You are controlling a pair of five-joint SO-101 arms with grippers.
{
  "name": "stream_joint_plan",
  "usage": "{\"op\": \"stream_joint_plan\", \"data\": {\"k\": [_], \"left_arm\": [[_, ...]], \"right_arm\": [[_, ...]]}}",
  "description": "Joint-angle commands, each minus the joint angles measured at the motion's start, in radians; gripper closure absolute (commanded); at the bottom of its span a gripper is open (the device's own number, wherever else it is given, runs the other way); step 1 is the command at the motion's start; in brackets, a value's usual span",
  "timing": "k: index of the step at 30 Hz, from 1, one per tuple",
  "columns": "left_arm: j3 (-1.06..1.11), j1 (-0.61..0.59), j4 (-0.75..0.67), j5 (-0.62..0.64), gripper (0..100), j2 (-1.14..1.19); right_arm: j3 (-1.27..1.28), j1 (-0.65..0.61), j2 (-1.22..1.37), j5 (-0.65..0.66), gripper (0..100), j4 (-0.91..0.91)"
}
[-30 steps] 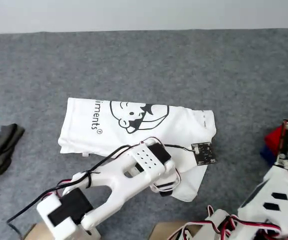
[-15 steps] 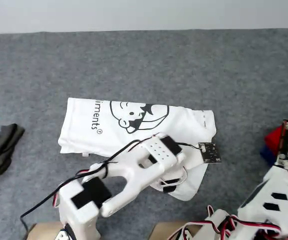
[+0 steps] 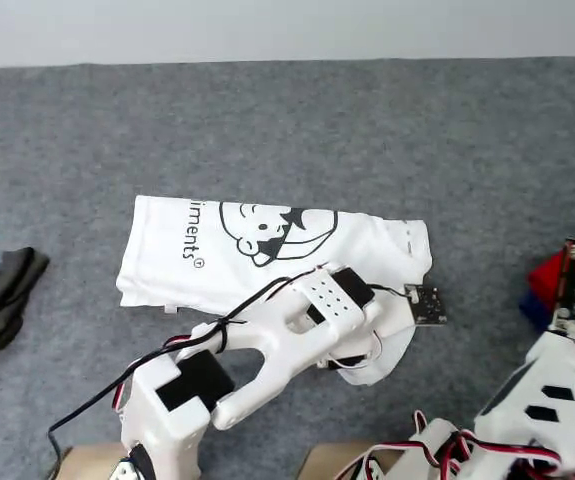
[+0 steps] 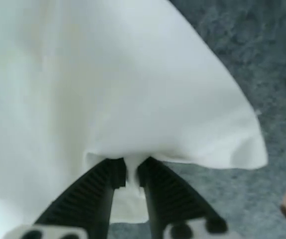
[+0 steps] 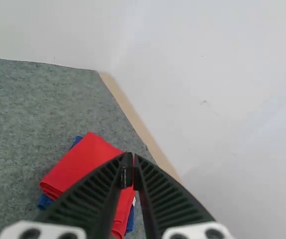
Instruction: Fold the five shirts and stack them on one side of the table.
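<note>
Grey felt tabletop [image 3: 367,130]. Left gripper [image 4: 131,170] clamped tight on white shirt [image 3: 267,250] edge; right gripper [image 5: 131,164] closed, empty, above red shirt [image 5: 80,164].

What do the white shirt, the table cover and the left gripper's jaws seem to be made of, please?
White shirt: soft matte cloth, likely cotton; it drapes and creases. Table cover: grey felt or short carpet, judging by its mottled, fuzzy look. Left gripper: jaws look like matte black plastic, ribbed on the sides.
</note>
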Motion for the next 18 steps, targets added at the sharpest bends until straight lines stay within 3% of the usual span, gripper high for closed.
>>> {"op": "stream_joint_plan", "data": {"k": [1,8,18], "left_arm": [[-0.027,-0.026,0.000,-0.003,99,-0.130],[-0.088,-0.130,-0.008,-0.003,99,-0.146],[-0.438,-0.229,0.072,-0.003,99,0.080]], "right_arm": [[-0.008,0.012,-0.005,0.009,99.0,0.002],[-0.005,0.008,-0.005,0.009,99.0,0.002],[-0.005,0.010,-0.005,0.009,99.0,0.004]]}}
